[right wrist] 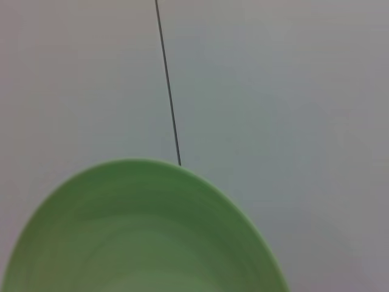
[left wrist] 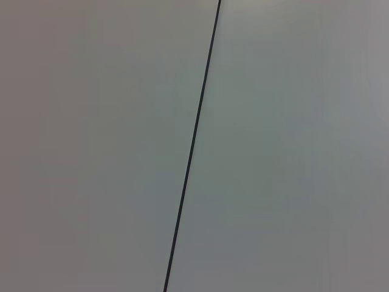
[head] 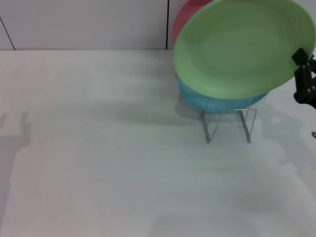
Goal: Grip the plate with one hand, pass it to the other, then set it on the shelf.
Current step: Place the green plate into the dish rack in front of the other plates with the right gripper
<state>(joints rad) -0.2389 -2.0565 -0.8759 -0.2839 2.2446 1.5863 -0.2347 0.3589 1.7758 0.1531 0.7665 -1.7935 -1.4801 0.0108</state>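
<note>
One green plate (head: 242, 49) pinched at its rim by right gripper (head: 302, 66); one wire rack (head: 229, 123), one blue plate (head: 217, 102), one red plate (head: 185, 19) behind.

Little of the robot shows: only the right gripper (head: 305, 74), at the right edge of the head view. It is matte black, built of angular, blocky segments with a flat squared tip and a notched, jointed outline below. Neither wrist view shows any part of the body

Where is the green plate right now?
In the head view, the green plate is at the upper right, held at its edge by the right gripper, above the blue plate in the wire rack.
</note>
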